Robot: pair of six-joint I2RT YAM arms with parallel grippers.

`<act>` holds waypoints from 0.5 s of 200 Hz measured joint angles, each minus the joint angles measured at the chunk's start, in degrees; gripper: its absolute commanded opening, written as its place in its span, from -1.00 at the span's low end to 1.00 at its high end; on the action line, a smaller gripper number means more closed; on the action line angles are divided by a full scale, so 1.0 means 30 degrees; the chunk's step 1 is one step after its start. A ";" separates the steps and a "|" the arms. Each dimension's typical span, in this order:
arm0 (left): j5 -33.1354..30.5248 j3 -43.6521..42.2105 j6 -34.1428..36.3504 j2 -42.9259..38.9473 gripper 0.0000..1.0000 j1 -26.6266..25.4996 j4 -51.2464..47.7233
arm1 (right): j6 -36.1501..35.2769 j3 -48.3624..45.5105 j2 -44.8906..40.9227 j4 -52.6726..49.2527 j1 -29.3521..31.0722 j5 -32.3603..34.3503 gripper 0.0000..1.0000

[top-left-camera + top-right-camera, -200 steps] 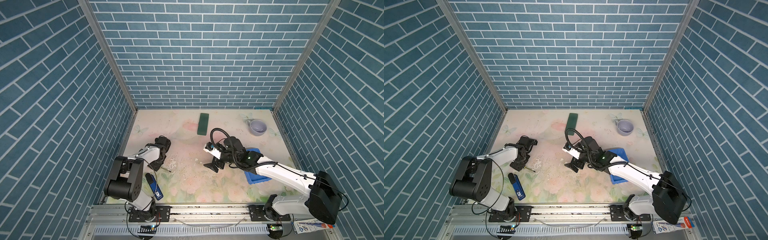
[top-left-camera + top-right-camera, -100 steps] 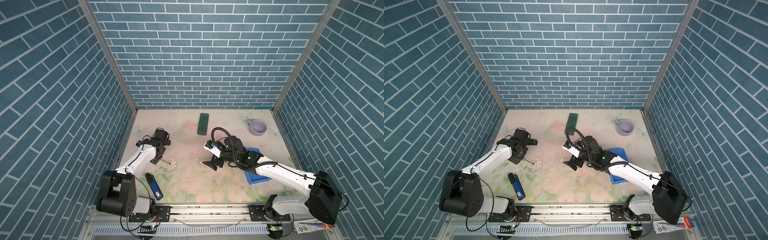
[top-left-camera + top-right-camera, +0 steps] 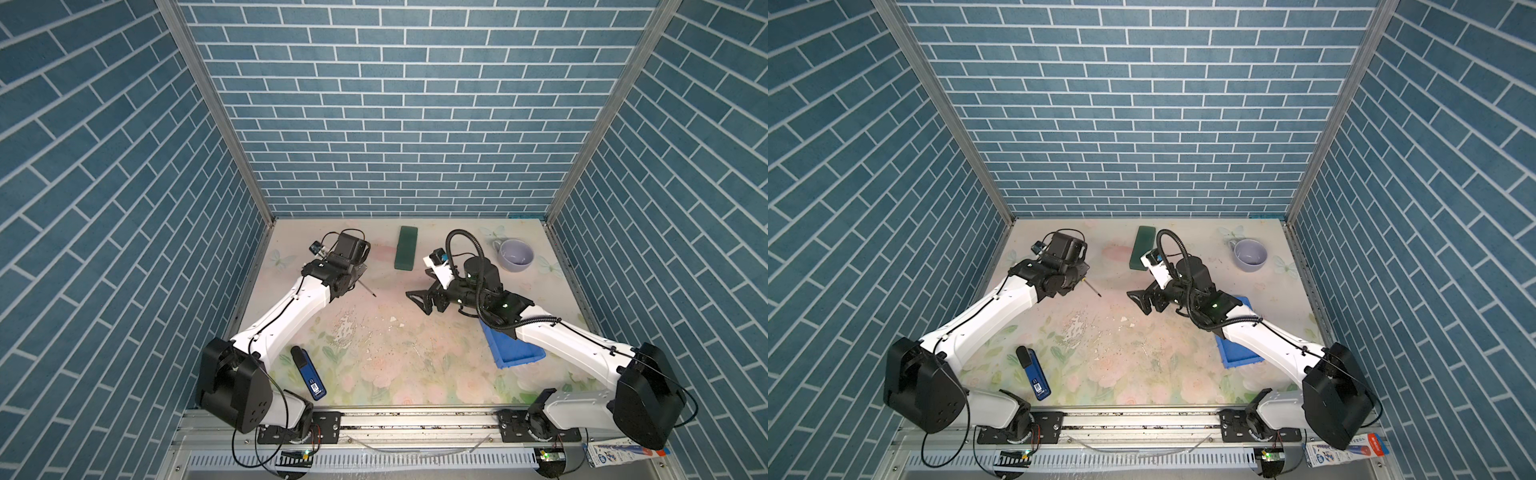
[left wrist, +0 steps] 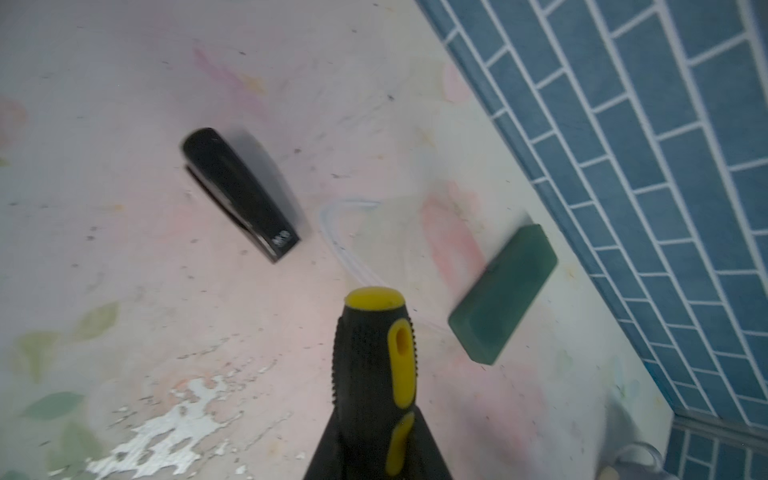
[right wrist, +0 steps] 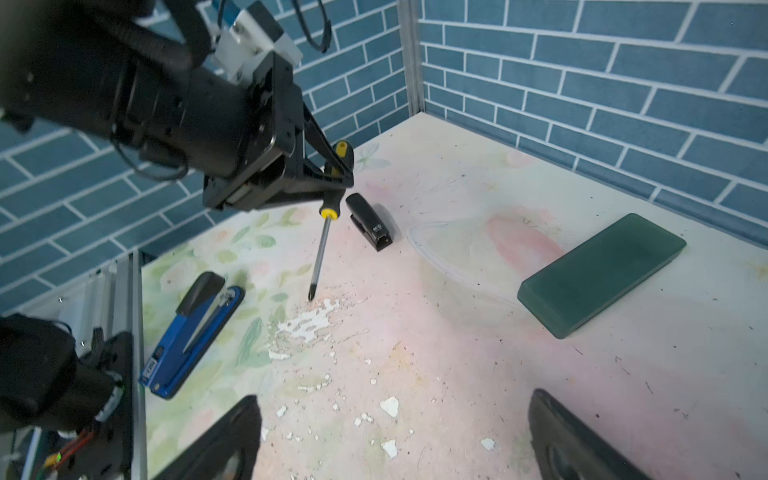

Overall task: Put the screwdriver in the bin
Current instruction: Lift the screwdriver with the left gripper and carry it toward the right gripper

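Above the far left of the counter (image 3: 395, 357), the screwdriver (image 5: 322, 245) hangs clamped in the left tool (image 5: 338, 174).
It is held by its black-and-yellow handle, shaft pointing down clear of the surface, likely for carrying across. The bin (image 3: 515, 353) lies well apart at the near right, partly under the right arm; the right tool (image 3: 419, 301) hovers spread wide, facing the screwdriver, perhaps for a handover. A second ago the left arm sat lower and nearer.

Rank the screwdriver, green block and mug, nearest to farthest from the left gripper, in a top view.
1. screwdriver, held in the left gripper.
2. green block, to its right, near the back wall.
3. mug, far right, back corner.
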 measured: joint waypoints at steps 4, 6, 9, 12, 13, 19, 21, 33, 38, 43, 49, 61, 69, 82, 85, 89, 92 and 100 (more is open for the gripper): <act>0.0138 0.0153 0.0117 0.0109 -1.00 -0.0226 0.0255 | 0.0401 0.0000 0.0000 0.0342 -0.0160 -0.0095 0.98; 0.0168 0.0211 0.0168 0.0153 -1.00 -0.0335 0.0335 | 0.0568 -0.0007 0.0000 0.0437 -0.0233 -0.0124 0.98; 0.0233 0.0335 0.0255 0.0233 -1.00 -0.0517 0.0546 | 0.0852 -0.0007 0.0000 0.0641 -0.0350 -0.0189 0.98; 0.0313 0.0444 0.0444 0.0328 -1.00 -0.0707 0.0765 | 0.1246 -0.0022 0.0000 0.0933 -0.0510 -0.0255 0.98; 0.0321 0.0503 0.0517 0.0372 -1.00 -0.0801 0.0867 | 0.1319 -0.0022 0.0000 0.0991 -0.0539 -0.0277 0.98; 0.0466 0.0699 0.0780 0.0495 -1.00 -0.1129 0.1275 | 0.1974 -0.0036 0.0000 0.1464 -0.0780 -0.0393 0.98; 0.0503 0.0780 0.0889 0.0554 -1.00 -0.1253 0.1464 | 0.2208 -0.0036 0.0000 0.1625 -0.0860 -0.0430 0.98; 0.0831 0.1115 0.1501 0.0801 -1.00 -0.1974 0.2557 | 0.3606 -0.0087 0.0000 0.2616 -0.1370 -0.0670 0.98; 0.0991 0.1195 0.1749 0.0867 -1.00 -0.2222 0.3060 | 0.4175 -0.0138 0.0000 0.3053 -0.1581 -0.0772 0.98; 0.1137 0.1268 0.1982 0.0925 -1.00 -0.2484 0.3577 | 0.4663 -0.0204 0.0000 0.3446 -0.1756 -0.0867 0.98; 0.1304 0.1319 0.2288 0.0984 -1.00 -0.2790 0.4204 | 0.5384 -0.0313 0.0000 0.3971 -0.1996 -0.1020 0.98; 0.1610 0.1355 0.2841 0.1042 -1.00 -0.3315 0.5333 | 0.6579 -0.0583 0.0000 0.4896 -0.2390 -0.1239 0.98; 0.1836 0.1413 0.3198 0.1056 -1.00 -0.3621 0.5974 | 0.7271 -0.0780 0.0000 0.5435 -0.2601 -0.1370 0.97; 0.2164 0.1632 0.3679 0.1137 -1.00 -0.4014 0.6761 | 0.8335 -0.1093 0.0022 0.6288 -0.2936 -0.1566 0.92; 0.2259 0.1683 0.3789 0.1166 -1.00 -0.4087 0.6958 | 0.8539 -0.1144 0.0051 0.6462 -0.2987 -0.1610 0.91; 0.2346 0.1734 0.3905 0.1173 -1.00 -0.4167 0.7198 | 0.8881 -0.1217 0.0087 0.6739 -0.3075 -0.1683 0.89; 0.2441 0.1792 0.4029 0.1202 -1.00 -0.4255 0.7439 | 0.9092 -0.1253 0.0131 0.6914 -0.3133 -0.1734 0.87; 0.2645 0.1858 0.4262 0.1217 -1.00 -0.4408 0.7941 | 0.9624 -0.1319 0.0255 0.7337 -0.3271 -0.1880 0.78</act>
